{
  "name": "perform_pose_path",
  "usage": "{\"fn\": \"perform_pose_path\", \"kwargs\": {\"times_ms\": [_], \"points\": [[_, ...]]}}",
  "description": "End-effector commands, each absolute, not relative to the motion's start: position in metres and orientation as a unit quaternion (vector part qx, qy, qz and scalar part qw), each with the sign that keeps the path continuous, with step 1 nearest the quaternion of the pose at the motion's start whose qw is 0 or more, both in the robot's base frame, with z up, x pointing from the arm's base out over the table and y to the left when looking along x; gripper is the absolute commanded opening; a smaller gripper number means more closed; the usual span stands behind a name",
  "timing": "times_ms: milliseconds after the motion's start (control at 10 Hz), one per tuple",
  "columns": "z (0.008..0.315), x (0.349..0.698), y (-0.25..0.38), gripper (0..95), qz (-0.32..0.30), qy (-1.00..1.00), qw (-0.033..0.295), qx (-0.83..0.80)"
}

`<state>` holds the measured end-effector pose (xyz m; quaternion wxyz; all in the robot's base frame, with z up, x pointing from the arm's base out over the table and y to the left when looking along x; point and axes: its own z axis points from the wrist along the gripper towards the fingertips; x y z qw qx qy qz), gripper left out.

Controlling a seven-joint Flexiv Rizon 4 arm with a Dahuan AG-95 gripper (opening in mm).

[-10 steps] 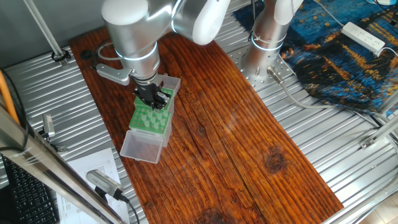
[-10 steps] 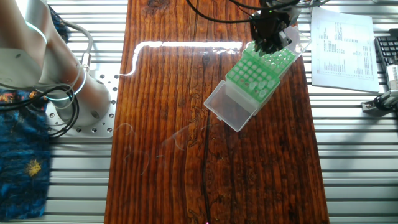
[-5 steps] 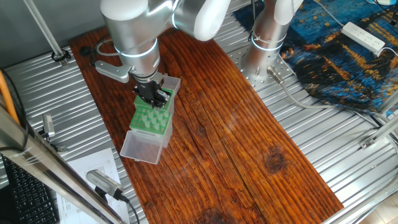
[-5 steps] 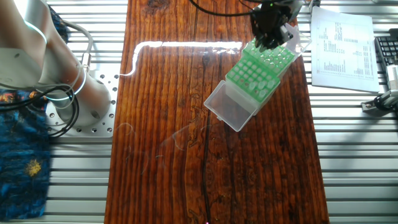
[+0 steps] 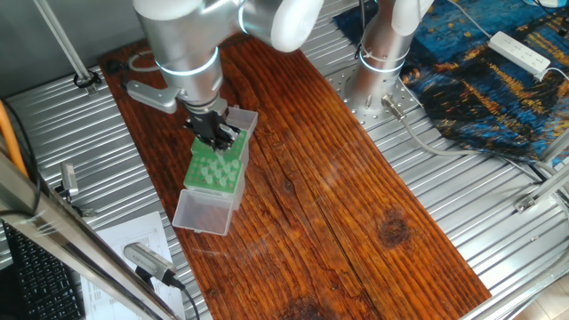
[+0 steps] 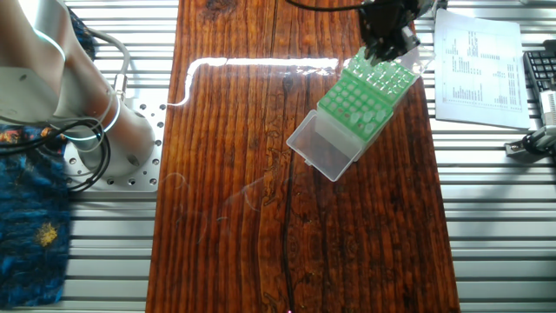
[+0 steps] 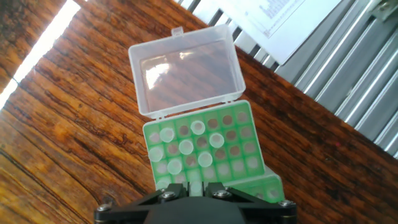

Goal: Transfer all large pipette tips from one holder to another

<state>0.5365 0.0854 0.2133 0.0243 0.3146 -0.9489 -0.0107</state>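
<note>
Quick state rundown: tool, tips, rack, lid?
tool: over the rack's far end; nearly shut
large pipette tips: upright in rack holes, many holes empty
green rack: flat on the wooden table
clear lid: hinged open, lying flat

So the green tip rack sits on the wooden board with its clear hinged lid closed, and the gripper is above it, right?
Not quite. The clear lid is open, folded back flat on the wooden board, as the hand view shows. The green tip rack does sit on the board, with the gripper above it.
</note>
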Motion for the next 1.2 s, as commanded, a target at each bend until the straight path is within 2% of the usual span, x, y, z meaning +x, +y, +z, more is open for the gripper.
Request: {"fn": "perform_pose_path", "kwargs": {"times_ms": [100,800,1200], "points": [[0.225,0.543,0.081,0.0,-0.012,-0.947,0.027,0.319],[0.280,0.565,0.070,0.0,-0.018,-0.944,0.044,0.326],[0.311,0.559,0.060,0.0,-0.019,-0.943,0.043,0.328]]}}
